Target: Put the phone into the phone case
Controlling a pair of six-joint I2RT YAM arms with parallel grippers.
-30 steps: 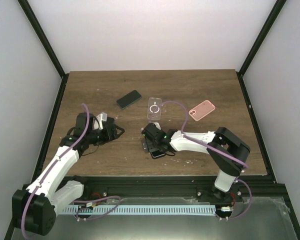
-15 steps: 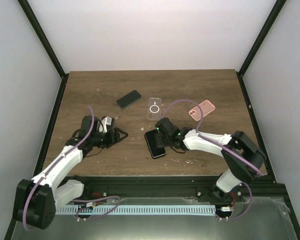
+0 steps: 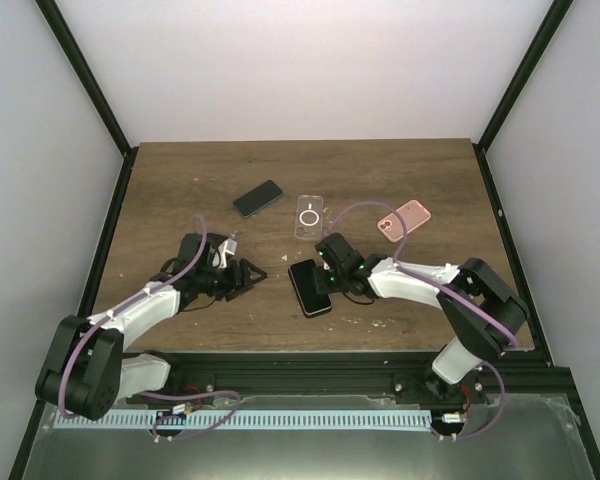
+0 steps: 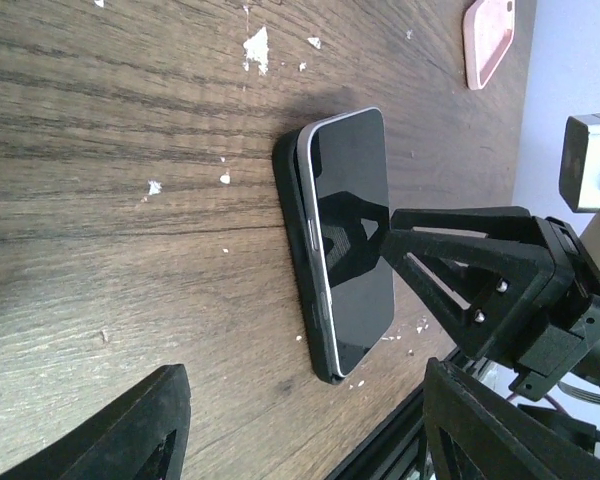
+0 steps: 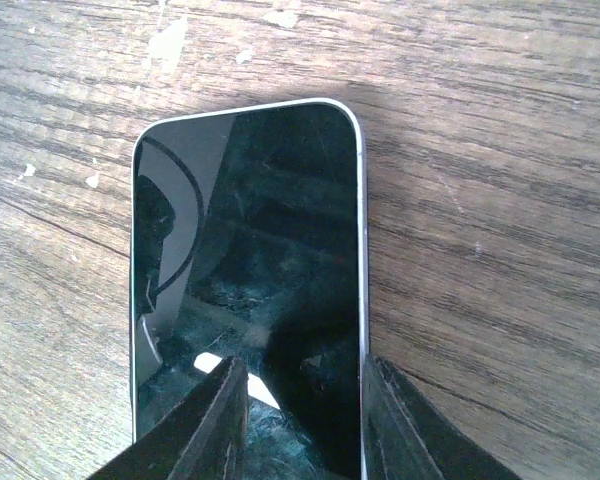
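a: well, which step in hand now?
b: looks like the seating step. can see the phone (image 4: 350, 230) lying face up on top of the black phone case (image 4: 292, 215), near the front middle of the bench (image 3: 180, 190). seems not pressed fully in: judging from the left wrist view, rides a little above the case rim along one long side.
a: and the right hand (image 5: 302, 378)?
b: only partly open, with a narrow gap between the fingers. hovers over the middle of the phone's right long side, one finger above the screen and the other along its edge. does not clamp the phone across its width. cannot say surely whether touching the glass or just above it.
a: and the left hand (image 3: 248, 275)?
b: open wider, with nothing between the fingers. hangs low over the bench, beside the phone but apart from it.
a: what next, then?
b: probably needs a push straight down on the corners, one after another, until snapped in all around. should steady the case with the left hand, otherwise could slide on the wood. must keep the pressure flat, to avoid tipping the phone out.
a: other cases?
b: can ignore the clear case (image 3: 309, 216) and the pink case (image 3: 404, 220), both well apart, farther back.
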